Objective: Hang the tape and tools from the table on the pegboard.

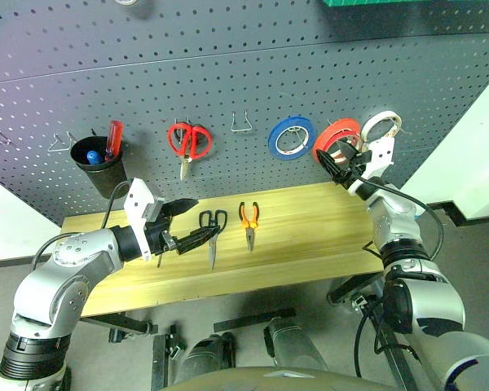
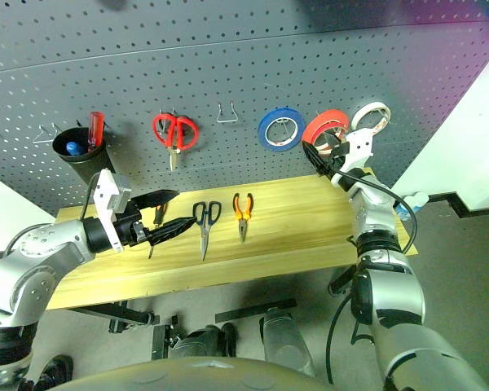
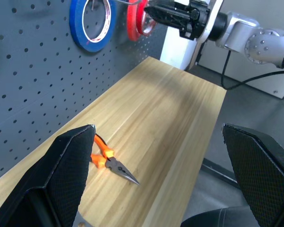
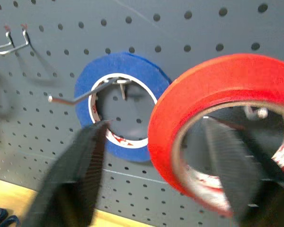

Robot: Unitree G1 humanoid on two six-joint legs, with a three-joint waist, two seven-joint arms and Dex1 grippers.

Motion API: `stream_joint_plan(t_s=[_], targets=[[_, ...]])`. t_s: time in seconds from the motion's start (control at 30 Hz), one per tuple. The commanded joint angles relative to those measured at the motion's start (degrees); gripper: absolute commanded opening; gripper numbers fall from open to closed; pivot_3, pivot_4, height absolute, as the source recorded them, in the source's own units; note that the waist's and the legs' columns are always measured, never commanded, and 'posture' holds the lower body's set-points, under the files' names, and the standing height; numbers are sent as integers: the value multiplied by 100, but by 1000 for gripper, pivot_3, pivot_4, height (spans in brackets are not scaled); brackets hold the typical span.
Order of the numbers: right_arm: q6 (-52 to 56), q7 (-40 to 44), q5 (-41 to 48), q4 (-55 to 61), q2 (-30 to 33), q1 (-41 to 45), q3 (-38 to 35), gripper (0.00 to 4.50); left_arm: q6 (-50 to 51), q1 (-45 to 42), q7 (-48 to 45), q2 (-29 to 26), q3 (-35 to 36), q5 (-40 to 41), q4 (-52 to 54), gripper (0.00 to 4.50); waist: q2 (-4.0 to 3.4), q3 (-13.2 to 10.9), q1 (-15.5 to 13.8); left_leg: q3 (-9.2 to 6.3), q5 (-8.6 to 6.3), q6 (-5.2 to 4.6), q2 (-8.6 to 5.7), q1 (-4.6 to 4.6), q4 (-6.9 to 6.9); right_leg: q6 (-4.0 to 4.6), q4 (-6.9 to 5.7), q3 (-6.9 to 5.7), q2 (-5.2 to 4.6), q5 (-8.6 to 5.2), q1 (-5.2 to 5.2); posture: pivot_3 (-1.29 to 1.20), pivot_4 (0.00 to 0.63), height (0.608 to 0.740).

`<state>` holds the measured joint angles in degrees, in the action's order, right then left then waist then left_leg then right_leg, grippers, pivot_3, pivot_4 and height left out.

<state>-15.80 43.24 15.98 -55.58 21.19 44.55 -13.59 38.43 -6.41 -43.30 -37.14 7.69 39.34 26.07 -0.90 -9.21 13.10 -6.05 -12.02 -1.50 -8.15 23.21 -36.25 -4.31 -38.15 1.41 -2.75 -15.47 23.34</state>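
Right wrist view has the right gripper [image 4: 156,175] with its fingers spread, one finger [image 4: 227,156] passing through the hole of the red-orange tape [image 4: 203,90] and the other outside it; the tape seems to hang on the pegboard [image 1: 228,73], though its hook is hard to make out. Just beside it hangs a blue roll [image 4: 116,66]. Over the table [image 1: 310,220] the left gripper [image 1: 187,224] is wide open and empty; scissors [image 1: 213,228] and pliers [image 1: 248,220] lie just ahead of it.

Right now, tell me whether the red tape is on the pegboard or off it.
On. The red tape hangs against the pegboard beside the blue roll, above the table. The right tool stands open around its rim.
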Motion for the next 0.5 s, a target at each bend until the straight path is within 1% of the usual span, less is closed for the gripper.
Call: stream_joint_plan(t_s=[0.03,0.13,0.23,0.5], targets=[[72,243,158,185,1,88,-72,4479,-46,17,8,-58,147,74,197,4500,0,0,0,0,0,0,0,0,0,0,0,0,0,0,0,-213,100,740],[442,791,450,445,32,-91,-133,4479,-78,13,15,-26,137,61,168,4500,0,0,0,0,0,0,0,0,0,0,0,0,0,0,0,-218,98,740],[621,987,502,690,114,-280,-113,4479,-92,-2,6,-24,114,40,148,4500,0,1,-4,0,0,0,0,0,0,0,0,0,0,0,0,-223,99,740],[630,661,416,1191,250,-708,-165,4479,-129,5,-9,-6,71,-1,129,4500,-1,1,21,0,0,0,0,-1,-1,0,-1,0,0,0,-1,-238,97,740]])
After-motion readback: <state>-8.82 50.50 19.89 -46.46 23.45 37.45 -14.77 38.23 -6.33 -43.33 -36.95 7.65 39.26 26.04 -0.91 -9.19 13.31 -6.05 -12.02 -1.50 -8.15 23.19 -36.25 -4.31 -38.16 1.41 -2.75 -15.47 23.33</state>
